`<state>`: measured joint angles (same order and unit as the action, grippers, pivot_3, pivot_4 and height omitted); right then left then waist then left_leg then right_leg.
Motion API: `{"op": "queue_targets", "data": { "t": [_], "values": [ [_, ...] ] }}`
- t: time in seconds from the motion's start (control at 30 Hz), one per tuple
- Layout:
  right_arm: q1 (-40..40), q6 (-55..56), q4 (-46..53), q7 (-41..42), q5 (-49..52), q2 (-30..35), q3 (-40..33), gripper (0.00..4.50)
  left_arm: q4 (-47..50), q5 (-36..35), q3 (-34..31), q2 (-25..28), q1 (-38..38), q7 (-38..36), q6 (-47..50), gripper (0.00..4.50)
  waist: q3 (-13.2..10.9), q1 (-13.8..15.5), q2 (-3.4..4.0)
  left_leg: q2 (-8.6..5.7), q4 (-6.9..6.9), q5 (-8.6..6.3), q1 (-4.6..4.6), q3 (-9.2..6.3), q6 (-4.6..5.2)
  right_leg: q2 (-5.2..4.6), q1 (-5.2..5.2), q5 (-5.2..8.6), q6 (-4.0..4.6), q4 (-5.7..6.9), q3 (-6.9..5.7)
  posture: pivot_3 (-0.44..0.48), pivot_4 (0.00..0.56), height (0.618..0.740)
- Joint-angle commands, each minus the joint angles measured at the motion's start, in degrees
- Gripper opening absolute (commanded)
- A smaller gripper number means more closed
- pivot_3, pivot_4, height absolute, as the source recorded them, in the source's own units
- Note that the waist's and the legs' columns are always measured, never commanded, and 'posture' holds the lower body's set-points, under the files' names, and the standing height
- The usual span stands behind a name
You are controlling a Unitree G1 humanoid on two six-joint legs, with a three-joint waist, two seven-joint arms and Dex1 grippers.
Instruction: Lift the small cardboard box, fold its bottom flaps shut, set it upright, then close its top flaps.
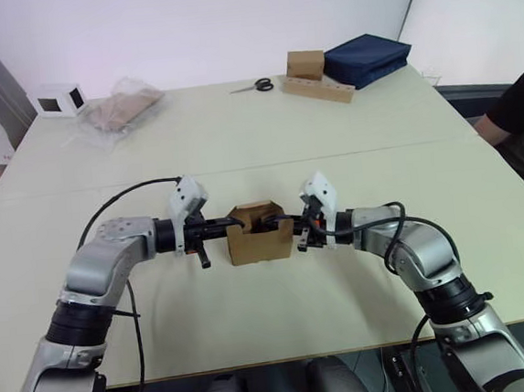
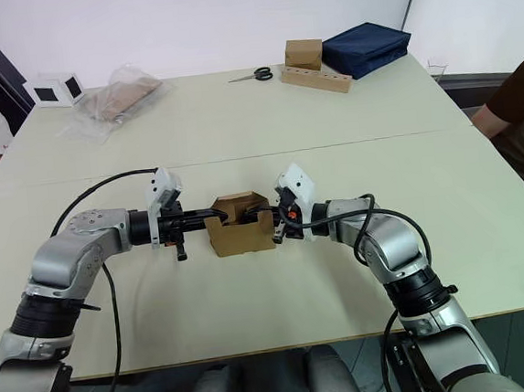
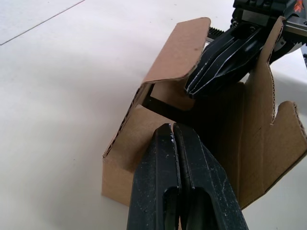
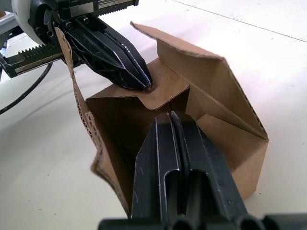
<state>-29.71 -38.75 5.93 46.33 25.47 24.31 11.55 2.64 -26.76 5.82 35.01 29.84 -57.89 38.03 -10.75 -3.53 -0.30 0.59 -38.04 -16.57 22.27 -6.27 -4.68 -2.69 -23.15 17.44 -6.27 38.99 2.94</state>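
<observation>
The left gripper [image 1: 232,223], its two black fingers pressed together with nothing between them, reaches in from the robot's left and presses its tips down on a folded-in flap of the small plain brown corrugated cardboard box [image 1: 259,244]. The box stands on the pale beige table [image 1: 240,152] well back from its front edge, midway between both arms, its open side up. Of the top flaps [image 3: 178,50], one stands tilted over the opening, another rises upright with a notched edge, and two lie pushed inward. The right gripper [image 1: 287,219], fingers likewise closed on nothing, comes in from the opposite side, its tips resting on the inward flap facing it. At the far edge lie a white box with dark windows [image 1: 58,99], a crumpled clear plastic bag [image 1: 118,108], black-handled scissors [image 1: 256,85], a brown cube on a holed cardboard strip [image 1: 316,77] and a folded navy fabric case [image 1: 367,58].
</observation>
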Motion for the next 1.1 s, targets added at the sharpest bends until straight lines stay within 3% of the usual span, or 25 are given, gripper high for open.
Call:
{"op": "queue_targets", "data": {
  "t": [0.03,0.3,0.6,0.73,0.97,1.1],
  "values": [
    [0.09,-1.63,0.64,-0.67,0.98,0.47,-2.79,0.00,-0.97,-0.86,-2.32,0.34,0.46,0.45,1.00,0.04,0.00,0.17,0.00,0.00,-0.01,0.00,0.00,0.00,0.00,0.00,0.00,0.00,0.00,0.00,0.00,0.000,0.150,0.740],
    [-1.20,-5.73,6.00,-2.74,6.41,2.06,-11.28,0.00,-0.30,-1.71,-3.06,0.28,0.33,-0.12,1.52,0.04,-0.02,0.86,0.00,0.00,-0.01,0.00,0.05,0.01,0.00,0.00,-0.06,0.00,0.00,0.00,0.00,0.000,0.150,0.740],
    [3.42,-15.47,23.87,-0.76,21.78,8.92,-19.39,0.00,-0.34,-1.34,-2.43,-0.14,0.09,-0.40,0.95,0.04,-0.03,1.16,0.00,0.01,0.00,0.00,0.10,-0.02,0.01,0.01,-0.09,0.00,0.00,-0.02,-0.01,0.000,0.150,0.740],
    [4.33,-17.32,27.21,-2.58,24.56,8.67,-17.48,0.00,0.22,-4.47,-5.59,0.61,1.75,-0.83,3.45,0.04,-0.03,0.99,0.00,0.02,0.00,0.00,0.07,-0.02,0.01,0.03,-0.08,0.00,0.00,0.02,-0.01,0.000,0.150,0.740],
    [5.10,-12.72,24.15,-4.14,17.17,6.52,-7.38,0.00,-0.69,-8.95,-10.67,7.42,4.15,-5.17,7.52,0.04,-0.07,0.97,-0.04,0.02,0.01,0.00,0.09,-0.01,0.01,0.04,-0.12,0.01,0.01,0.00,-0.01,0.000,0.150,0.740],
    [4.47,-9.65,20.52,-3.59,13.39,5.60,-3.80,0.00,-8.46,-5.18,-8.58,7.80,7.85,-6.84,2.96,0.04,-0.07,1.23,-0.04,0.01,0.01,0.00,0.09,-0.01,0.00,0.01,-0.09,0.01,0.01,-0.01,-0.03,0.000,0.150,0.740]
  ]
}}
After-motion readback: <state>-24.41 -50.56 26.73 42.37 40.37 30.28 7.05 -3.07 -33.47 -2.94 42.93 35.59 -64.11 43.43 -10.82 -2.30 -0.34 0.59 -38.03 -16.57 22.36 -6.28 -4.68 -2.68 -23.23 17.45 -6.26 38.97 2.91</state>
